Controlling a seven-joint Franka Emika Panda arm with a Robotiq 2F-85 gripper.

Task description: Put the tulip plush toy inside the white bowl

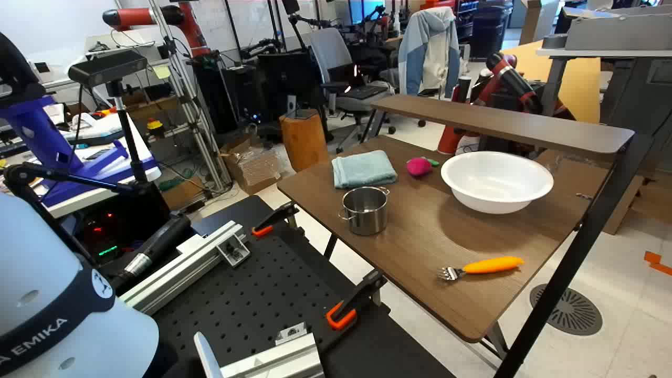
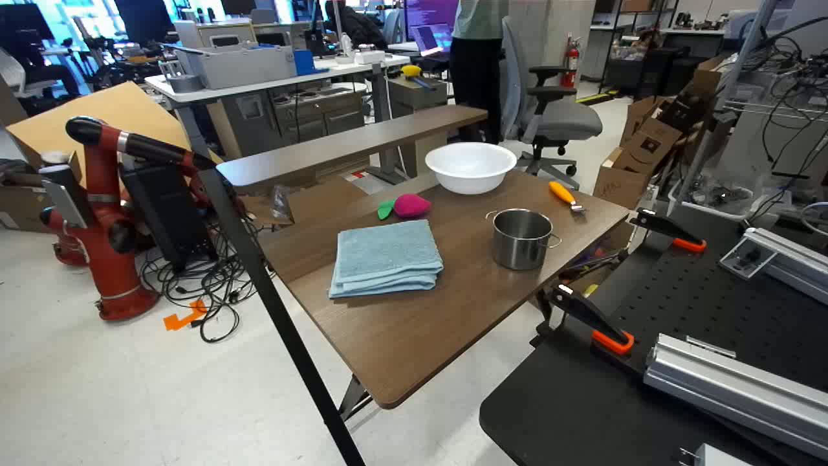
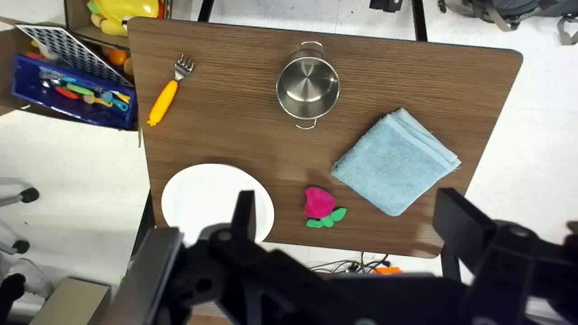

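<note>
The tulip plush toy (image 1: 419, 167), pink-red with green leaves, lies on the brown table (image 1: 415, 236), outside the white bowl (image 1: 496, 184). In an exterior view its position is the far part of the tabletop, left of the bowl and apart from it. The bowl stands upright. A folded light-blue towel (image 1: 364, 169) lies left of the toy, near but apart. A steel pot (image 1: 367, 219) stands upright nearer than the towel, close to the table's edge. A fork (image 1: 493, 265) with an orange handle lies at the near right, tines pointing left. At the near left, part of the robot arm (image 1: 52, 262) is visible.

The gripper (image 3: 347, 201) is spread: in the wrist view its two fingers (image 3: 245, 212) stand well apart, with the toy visible between them, down on the tabletop.
</note>
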